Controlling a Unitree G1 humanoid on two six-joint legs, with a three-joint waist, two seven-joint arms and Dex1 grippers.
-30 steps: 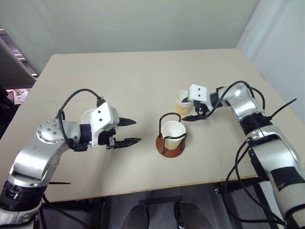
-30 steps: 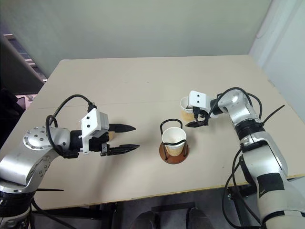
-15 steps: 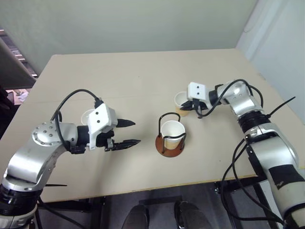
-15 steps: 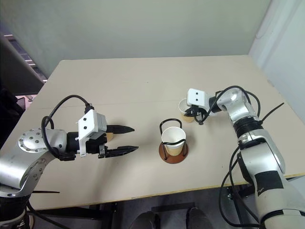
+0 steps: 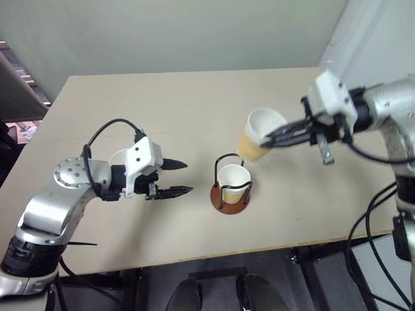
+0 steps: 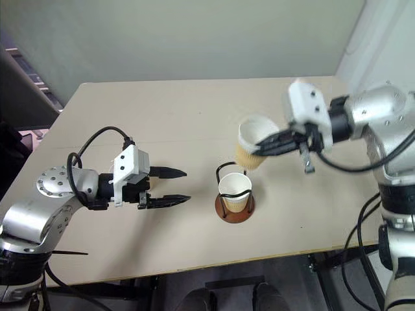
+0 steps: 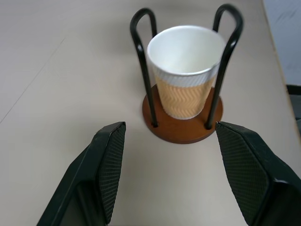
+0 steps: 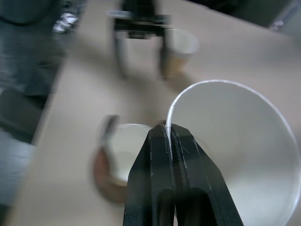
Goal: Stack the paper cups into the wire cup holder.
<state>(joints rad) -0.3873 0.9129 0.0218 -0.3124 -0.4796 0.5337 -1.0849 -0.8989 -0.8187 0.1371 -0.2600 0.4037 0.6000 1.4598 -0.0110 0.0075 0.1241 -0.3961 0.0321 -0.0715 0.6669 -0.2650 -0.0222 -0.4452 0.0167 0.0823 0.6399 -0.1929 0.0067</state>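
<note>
Hanging tilted above the wire cup holder point(image 5: 231, 192), the lifted cup point(image 5: 259, 135) has left the table point(image 5: 194, 103) since the earlier frame, its rim pinched by the clenched right end effector point(image 5: 267, 137). Another cup point(image 7: 188, 70) sits inside the holder at centre. Left end effector point(image 5: 176, 178) waits released at centre left, third cup point(image 5: 119, 157) behind it. Bare table surrounds all.

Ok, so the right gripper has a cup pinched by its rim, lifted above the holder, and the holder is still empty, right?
Not quite: the wire cup holder already has one cup standing in it, as the left wrist view shows. The rest holds: the right gripper pinches a second cup by its rim, lifted above the holder.
</note>
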